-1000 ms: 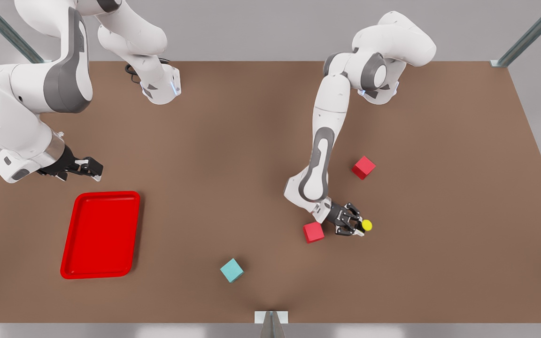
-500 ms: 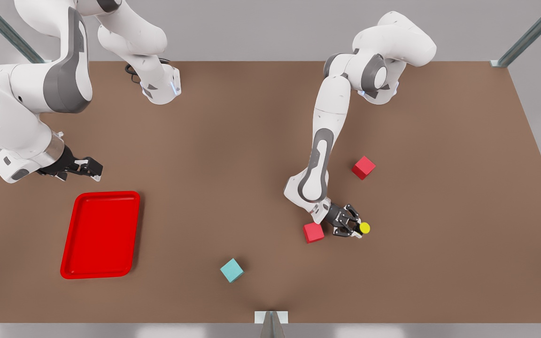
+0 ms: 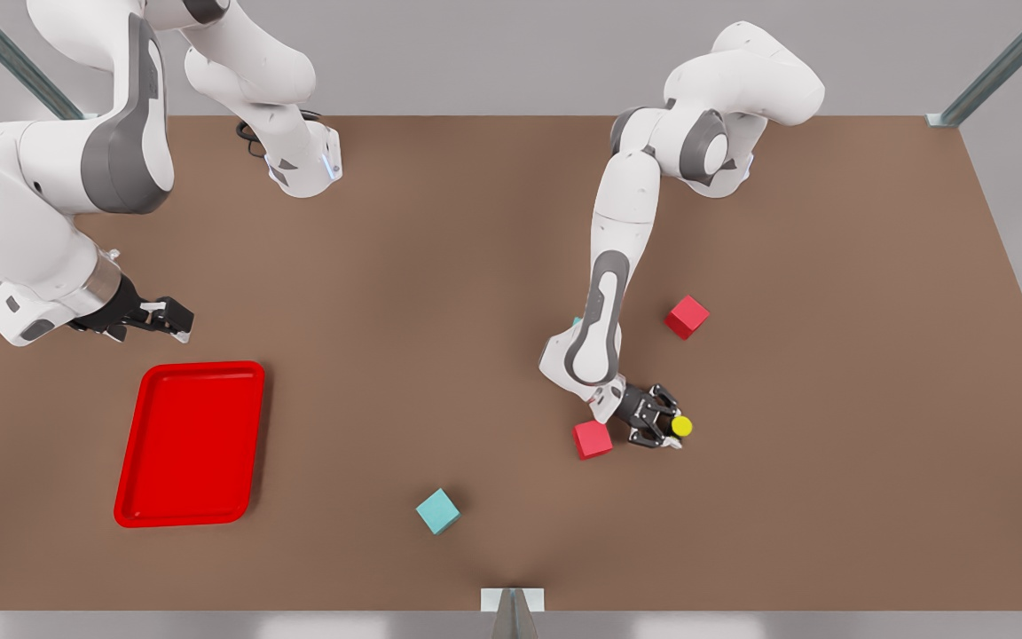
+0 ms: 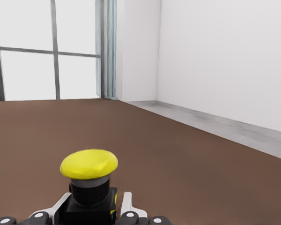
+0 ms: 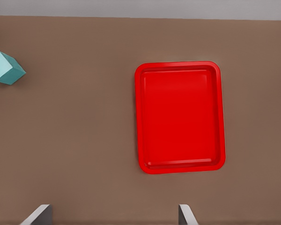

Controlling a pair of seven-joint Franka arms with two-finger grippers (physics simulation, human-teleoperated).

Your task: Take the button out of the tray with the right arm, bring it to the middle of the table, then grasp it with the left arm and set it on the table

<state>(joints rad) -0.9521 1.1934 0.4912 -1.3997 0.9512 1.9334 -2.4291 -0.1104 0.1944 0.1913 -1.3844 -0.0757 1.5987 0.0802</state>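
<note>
Left wrist view: button (image 4: 89, 180) sits clamped between left claw (image 4: 91, 213) fingers.

The surface (image 3: 475, 293) looked matt brown and smooth. The tray (image 3: 190, 442) was glossy red plastic, and the button (image 4: 89, 180) had a smooth yellow cap.
</note>
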